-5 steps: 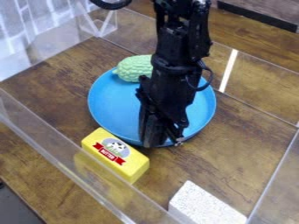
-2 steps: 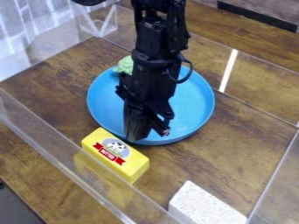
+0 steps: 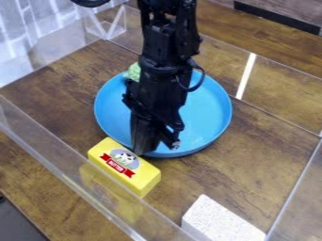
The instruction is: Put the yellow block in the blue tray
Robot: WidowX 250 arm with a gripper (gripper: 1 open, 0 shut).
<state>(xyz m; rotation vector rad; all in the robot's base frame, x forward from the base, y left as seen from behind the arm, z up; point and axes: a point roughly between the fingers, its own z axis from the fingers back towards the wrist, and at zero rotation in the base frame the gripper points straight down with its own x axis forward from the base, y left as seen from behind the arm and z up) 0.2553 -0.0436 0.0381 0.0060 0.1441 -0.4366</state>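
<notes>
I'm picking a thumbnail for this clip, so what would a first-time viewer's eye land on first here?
The black robot arm with its shut gripper stands at the centre, pointing down over the near part of the bright blue tray. Next comes the yellow block with its cow label, lying on the wooden table just in front of the tray, outside it. A white speckled block sits at the bottom right.
</notes>
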